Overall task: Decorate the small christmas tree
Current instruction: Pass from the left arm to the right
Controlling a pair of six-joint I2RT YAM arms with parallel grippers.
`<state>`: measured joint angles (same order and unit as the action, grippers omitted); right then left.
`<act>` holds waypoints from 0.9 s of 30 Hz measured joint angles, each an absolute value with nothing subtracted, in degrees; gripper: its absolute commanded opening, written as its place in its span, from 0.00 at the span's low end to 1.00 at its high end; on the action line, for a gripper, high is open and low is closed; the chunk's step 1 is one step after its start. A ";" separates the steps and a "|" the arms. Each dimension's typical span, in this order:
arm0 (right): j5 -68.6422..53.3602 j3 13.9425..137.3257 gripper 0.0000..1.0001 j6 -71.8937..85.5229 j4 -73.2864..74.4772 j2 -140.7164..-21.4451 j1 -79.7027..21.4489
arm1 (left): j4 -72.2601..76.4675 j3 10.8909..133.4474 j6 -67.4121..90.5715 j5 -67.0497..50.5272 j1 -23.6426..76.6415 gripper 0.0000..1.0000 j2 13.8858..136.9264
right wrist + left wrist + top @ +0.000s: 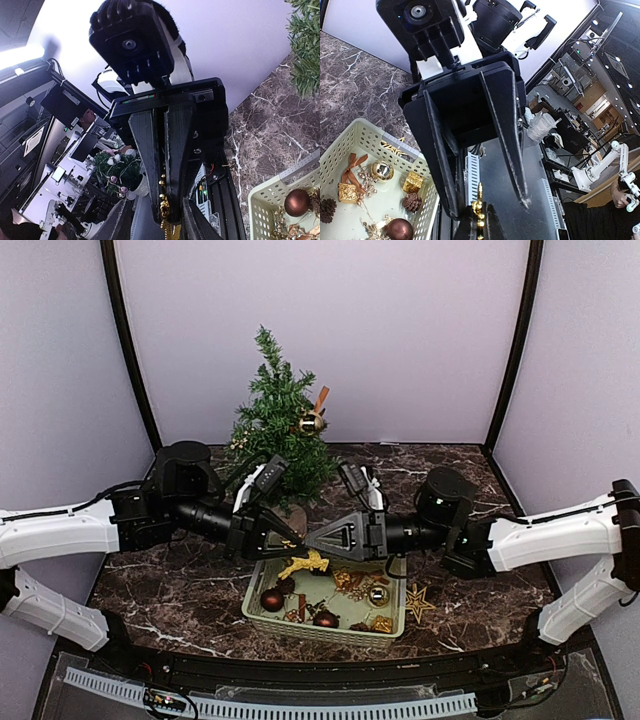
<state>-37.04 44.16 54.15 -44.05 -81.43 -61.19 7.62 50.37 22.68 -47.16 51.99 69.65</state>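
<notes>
The small christmas tree [275, 430] stands at the back centre, with a gold bell on an orange ribbon [312, 422] hanging on it; its branches show in the right wrist view [305, 45]. My left gripper [292, 538] [481, 222] is shut on a gold beaded ornament [305, 563] [480, 202] [162, 202] and holds it above the basket [262, 575]. My right gripper [308, 540] [159, 222] is open. Its fingers [505, 145] flank the left fingertips and the ornament without closing on them.
The cream slotted basket [350, 137] [280, 187] holds dark brown balls [272, 600], a gold ball [381, 171], pine cones [412, 202] and small gold boxes [347, 192]. A gold star [417, 602] lies on the marble table right of the basket.
</notes>
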 measured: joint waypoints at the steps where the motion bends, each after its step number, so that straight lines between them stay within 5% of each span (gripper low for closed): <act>1: -36.69 43.99 0.32 54.22 -44.29 -81.34 -61.19 | 7.62 50.37 22.68 -47.13 51.99 0.00 69.65; 20: -33.01 42.06 0.14 55.86 -48.77 -80.09 -61.19 | 8.62 49.56 23.64 -47.07 52.03 0.00 69.60; 22: -32.95 42.06 0.22 55.83 -49.15 -80.09 -61.19 | 8.69 49.36 23.79 -47.07 52.03 0.00 69.60; 25: -31.44 41.69 0.51 55.66 -49.15 -79.90 -61.19 | 9.30 48.88 24.21 -46.54 52.03 0.00 69.47; 27: -29.69 40.38 0.59 55.44 -49.08 -79.02 -61.19 | 9.93 48.07 24.43 -44.95 52.03 0.00 68.66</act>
